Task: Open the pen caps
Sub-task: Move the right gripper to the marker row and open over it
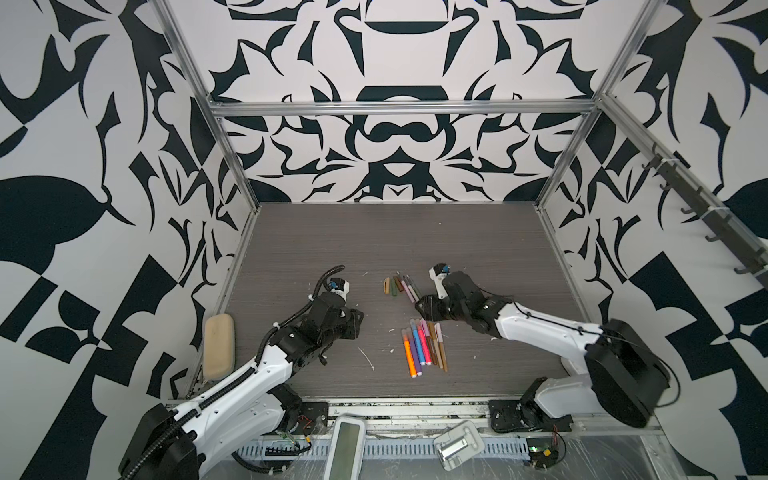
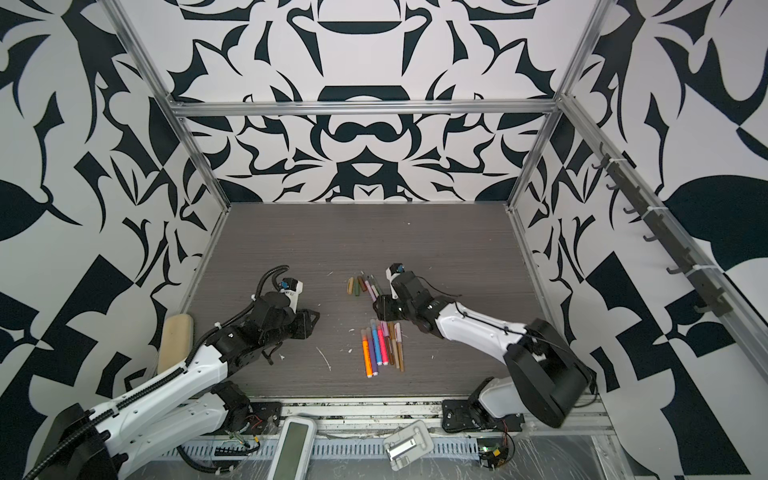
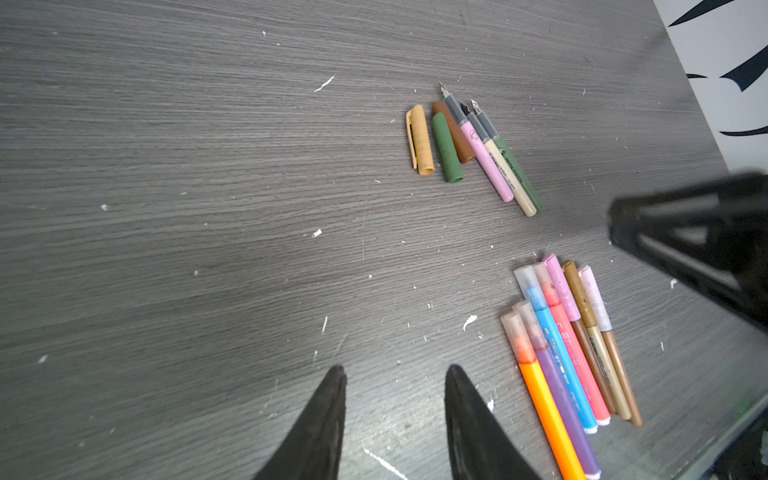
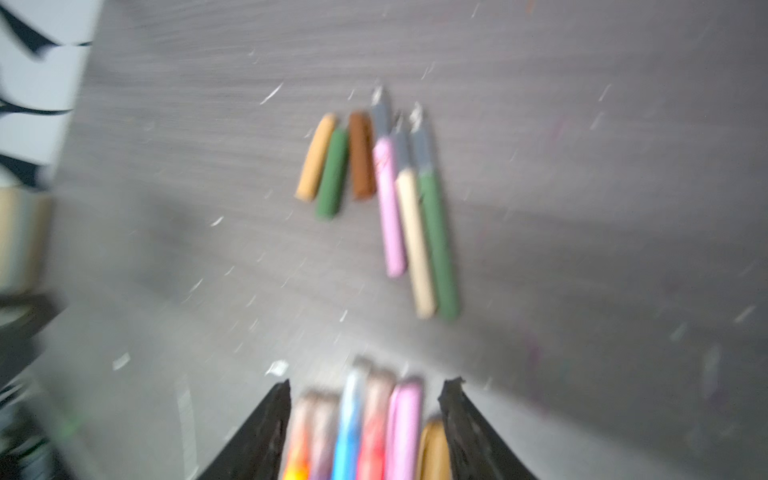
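Note:
Three loose pen caps (image 3: 419, 139), tan, green and brown, lie side by side on the grey table (image 3: 208, 208). Beside them are three uncapped pens (image 3: 486, 162), pink, cream and green, with bare nibs. Nearer the front lies a row of several capped pens (image 3: 561, 345), orange, purple, blue, coral, pink and brown; both top views show it (image 1: 422, 347) (image 2: 382, 345). My left gripper (image 3: 395, 370) is open and empty over bare table, left of that row. My right gripper (image 4: 370, 384) is open over the row's capped ends (image 4: 403, 411). That view is blurred; I cannot tell if it touches them.
A beige block (image 1: 218, 347) lies against the left wall rail. A grey handheld device (image 1: 347, 446) and a white bracket (image 1: 457, 444) sit on the front rail. White flecks (image 3: 469, 322) dot the table. Patterned walls close off the left, right and back.

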Tool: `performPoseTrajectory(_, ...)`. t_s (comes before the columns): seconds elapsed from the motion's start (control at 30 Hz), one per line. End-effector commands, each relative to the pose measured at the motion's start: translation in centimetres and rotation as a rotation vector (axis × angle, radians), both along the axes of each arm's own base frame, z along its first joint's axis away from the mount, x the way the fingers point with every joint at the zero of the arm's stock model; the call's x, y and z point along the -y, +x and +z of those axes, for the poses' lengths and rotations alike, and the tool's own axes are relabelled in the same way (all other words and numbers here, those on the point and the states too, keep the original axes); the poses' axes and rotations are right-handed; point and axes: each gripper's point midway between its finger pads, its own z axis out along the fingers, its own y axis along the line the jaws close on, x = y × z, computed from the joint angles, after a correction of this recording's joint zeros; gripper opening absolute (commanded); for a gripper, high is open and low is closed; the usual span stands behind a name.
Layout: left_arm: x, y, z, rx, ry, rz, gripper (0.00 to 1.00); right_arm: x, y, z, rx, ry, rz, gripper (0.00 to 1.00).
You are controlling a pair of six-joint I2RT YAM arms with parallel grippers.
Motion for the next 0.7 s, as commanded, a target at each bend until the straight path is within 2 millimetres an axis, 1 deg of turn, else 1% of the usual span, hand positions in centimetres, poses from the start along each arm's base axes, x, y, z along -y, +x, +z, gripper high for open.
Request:
performPoseTrajectory(0.0, -0.2, -0.1, 0.1, 0.028, 0.0, -0.003, 0.42, -0.2, -4.6, 0.6, -0.133, 0.216, 0.026, 0.53)
performPoseTrajectory(0.07, 0.0, -0.3, 0.1, 0.026, -0.004, -0.017, 0.42, 1.5, -6.2, 0.3, -0.141, 0.239, -0.018, 0.5)
performPoseTrajectory(0.13, 0.2, -0.4, 0.1, 0.023, -0.007, -0.027, 0.42, 3.2, -7.3, 0.0, -0.147, 0.233, -0.068, 0.48)
performPoseTrajectory(0.2, 0.3, -0.5, 0.1, 0.022, -0.008, -0.035, 0.42, 5.3, -8.3, -0.7, -0.165, 0.177, -0.132, 0.45)
performPoseTrajectory(0.23, 0.4, -0.5, 0.0, 0.02, -0.008, -0.04, 0.42, 6.4, -8.8, -1.0, -0.17, 0.151, -0.166, 0.41)
performPoseTrajectory(0.27, 0.5, -0.4, 0.0, 0.017, -0.007, -0.042, 0.42, 7.1, -9.1, -1.2, -0.174, 0.138, -0.188, 0.33)
performPoseTrajectory(0.3, 0.6, -0.4, -0.1, 0.015, -0.004, -0.045, 0.42, 7.7, -9.4, -1.5, -0.185, 0.129, -0.213, 0.24)
performPoseTrajectory(0.33, 0.7, -0.4, -0.1, 0.011, -0.002, -0.049, 0.42, 8.2, -9.8, -1.8, -0.194, 0.128, -0.229, 0.2)
performPoseTrajectory(0.4, 0.9, -0.3, -0.3, 0.006, 0.004, -0.054, 0.42, 8.6, -10.2, -2.3, -0.22, 0.134, -0.255, 0.19)
performPoseTrajectory(0.53, 1.1, -0.4, -0.3, 0.01, 0.015, -0.06, 0.42, 8.9, -10.4, -2.8, -0.254, 0.095, -0.282, 0.22)
performPoseTrajectory(0.67, 1.2, -0.5, -0.2, 0.019, 0.016, -0.062, 0.42, 8.8, -10.2, -3.1, -0.273, 0.03, -0.285, 0.23)
